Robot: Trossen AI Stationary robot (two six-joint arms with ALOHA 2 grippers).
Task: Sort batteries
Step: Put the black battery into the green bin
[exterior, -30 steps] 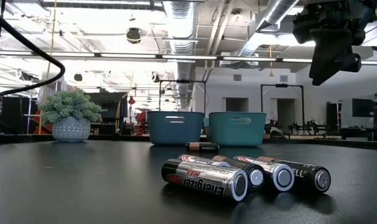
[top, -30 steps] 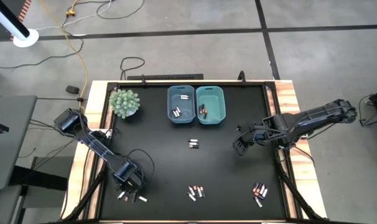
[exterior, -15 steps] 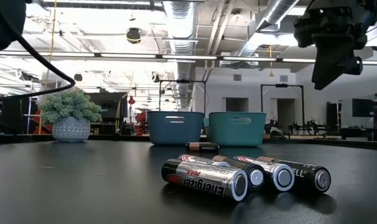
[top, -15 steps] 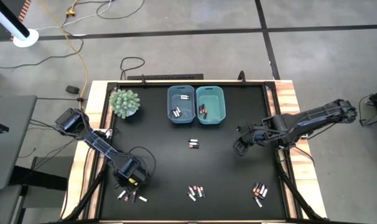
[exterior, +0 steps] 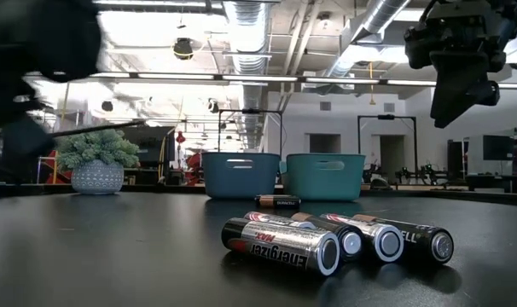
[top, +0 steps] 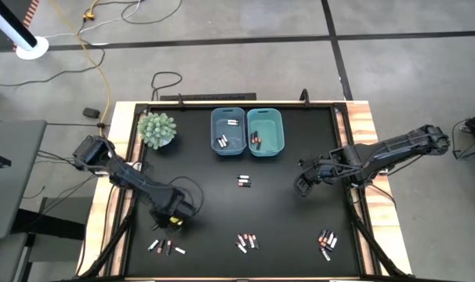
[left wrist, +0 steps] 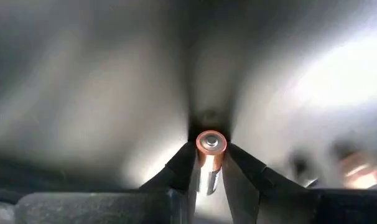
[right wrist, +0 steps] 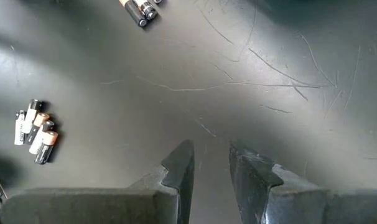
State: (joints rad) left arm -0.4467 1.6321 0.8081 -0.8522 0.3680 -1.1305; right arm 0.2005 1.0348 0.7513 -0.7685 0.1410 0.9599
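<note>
In the left wrist view we see the left gripper point(left wrist: 211, 163) clamped on one battery point(left wrist: 211, 144), its copper-ringed end facing the camera between the two dark fingers. In the high view this gripper point(top: 175, 215) sits at the lower left of the frame, just above a loose cluster of batteries point(top: 165, 247) on the black table point(top: 284, 219).

The right gripper point(right wrist: 208, 163) hovers at the right of the high view point(top: 302, 185) with its jaws narrow and nothing between them.

We judge the step in hand to be the carry: a cell is picked and must go to one of the two blue bins point(top: 246, 130) at the upper centre. The copper end suggests the dark kind, so the next move calls for choosing the matching bin; we cannot tell which from here.

In the low view the nearest battery point(exterior: 281, 245) reads "Energizer"; another label ends in "ELL".
</note>
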